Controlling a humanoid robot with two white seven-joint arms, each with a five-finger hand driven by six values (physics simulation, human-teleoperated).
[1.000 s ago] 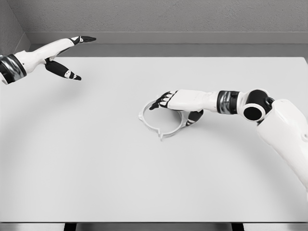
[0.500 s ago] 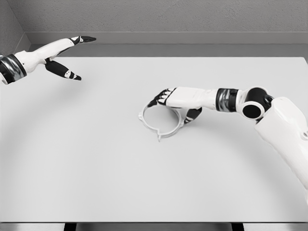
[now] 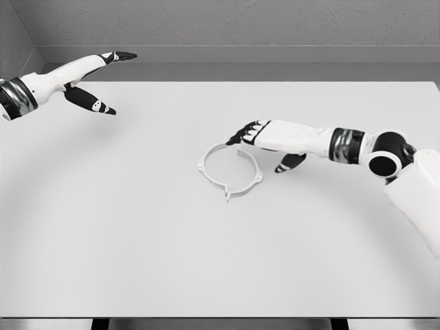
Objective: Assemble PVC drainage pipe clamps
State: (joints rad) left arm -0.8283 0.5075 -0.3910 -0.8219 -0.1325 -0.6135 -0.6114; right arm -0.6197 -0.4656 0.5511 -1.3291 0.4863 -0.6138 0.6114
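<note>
The right hand [image 3: 265, 141] has pulled back toward 3 o'clock and lifted off the pipe clamp [image 3: 230, 170], which it overlapped a moment ago; the clamp has barely shifted. The white ring-shaped clamp lies flat near the middle of the white table [image 3: 137, 240], its small tab pointing toward 6 o'clock. The right hand now hovers just beside it at 2 o'clock, fingers relaxed and holding nothing. The left hand [image 3: 86, 82] stays raised at 10 o'clock, fingers spread, well apart.

Simulated test bench: bare white table [image 3: 137, 240] against plain grey wall [image 3: 240, 20], flat rendered surfaces, no furnishings of any real room
</note>
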